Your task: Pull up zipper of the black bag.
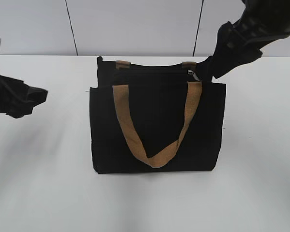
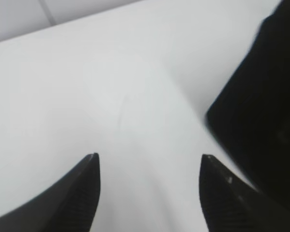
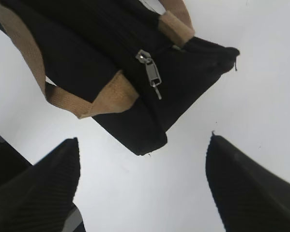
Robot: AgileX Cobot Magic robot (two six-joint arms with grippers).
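The black bag (image 1: 154,125) stands upright in the middle of the white table, its tan handle hanging down its front. The zipper's silver pull tab (image 1: 193,74) sits near the right end of the bag's top edge. My right gripper (image 1: 217,67) hovers just beyond the bag's top right corner. In the right wrist view it (image 3: 143,139) is open and empty, with the pull tab (image 3: 152,75) and the bag (image 3: 86,43) ahead of its jaws. My left gripper (image 1: 38,96) is well left of the bag. In the left wrist view it (image 2: 149,159) is open and empty, the bag (image 2: 261,121) at its right.
The white table (image 1: 43,183) runs around the bag on all sides. A pale panelled wall (image 1: 135,24) stands behind the table's far edge. A second tan handle (image 1: 123,64) hangs down behind the bag, only its two ends showing at the back top edge.
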